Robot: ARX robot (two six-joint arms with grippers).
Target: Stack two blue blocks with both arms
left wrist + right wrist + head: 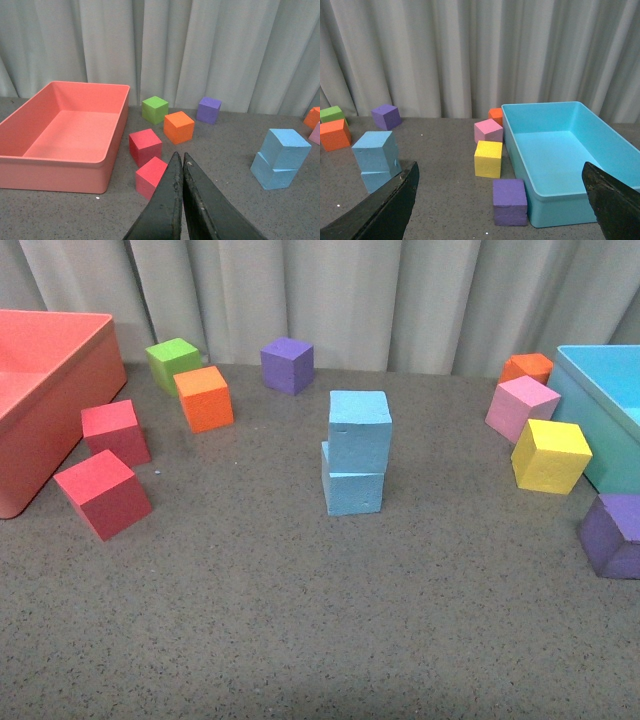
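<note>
Stack: upper blue block (360,430) sits skewed on lower blue block (352,486), overhanging toward 3 o'clock.
Counter (300,620): bare around the stack.
Left gripper (182,159): jaws closed, empty.
Right gripper (502,200): jaws wide apart, empty.

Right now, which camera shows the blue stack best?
The front view: the blue stack sits centred, whole, the top block turned slightly on the lower. The left wrist view shows it off to one side; in the right wrist view a gripper finger covers its base.
</note>
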